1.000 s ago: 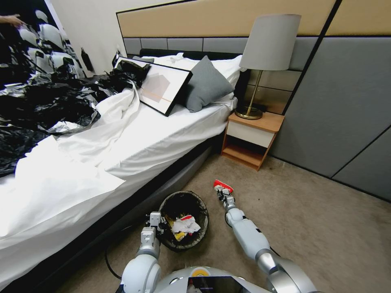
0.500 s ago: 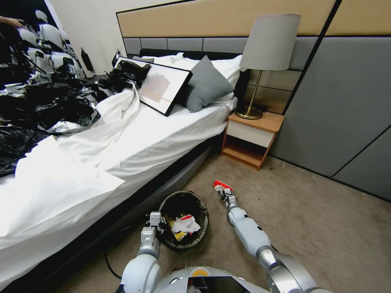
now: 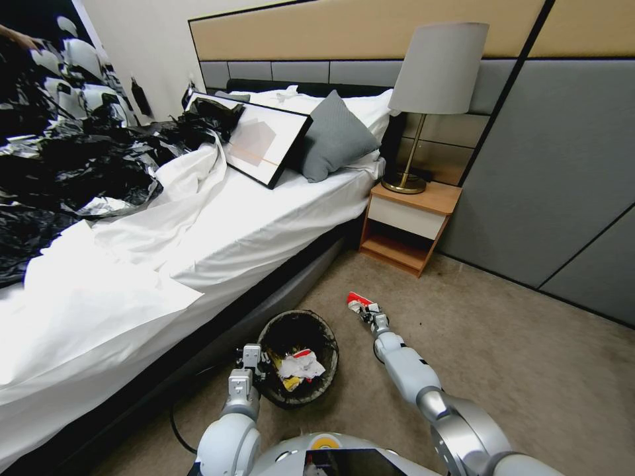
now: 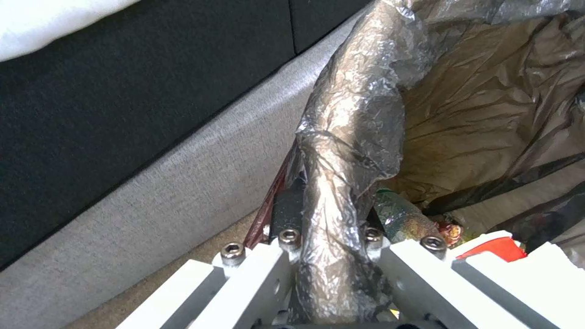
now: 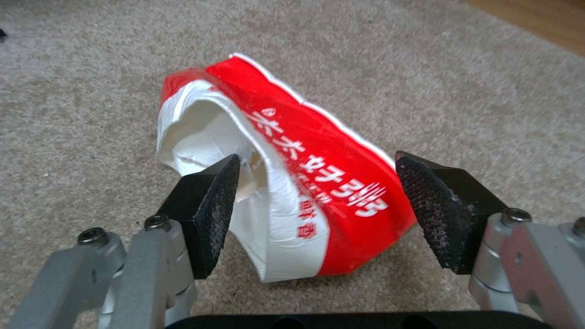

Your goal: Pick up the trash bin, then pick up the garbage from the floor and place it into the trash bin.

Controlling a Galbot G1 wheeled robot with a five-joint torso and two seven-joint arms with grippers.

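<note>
Red-and-white crinkly wrapper (image 5: 286, 183) lay on the beige carpet (image 3: 529, 383) between the right pincer's (image 5: 317, 210) wide-spread pads, needing a centred, gentle squeeze, while the left pincer (image 4: 326, 237) clamped the bag-lined rim of the trash bin (image 3: 317, 390) beside the bed (image 3: 132, 291).

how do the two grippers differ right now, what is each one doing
The left gripper is shut on the bag-lined rim of the trash bin, beside the bed; the right gripper is open, its pads either side of a red and white wrapper without pinching it. The left holds the bin; the right reaches low to the carpet. Both have screw-fastened metal fingers.
</note>
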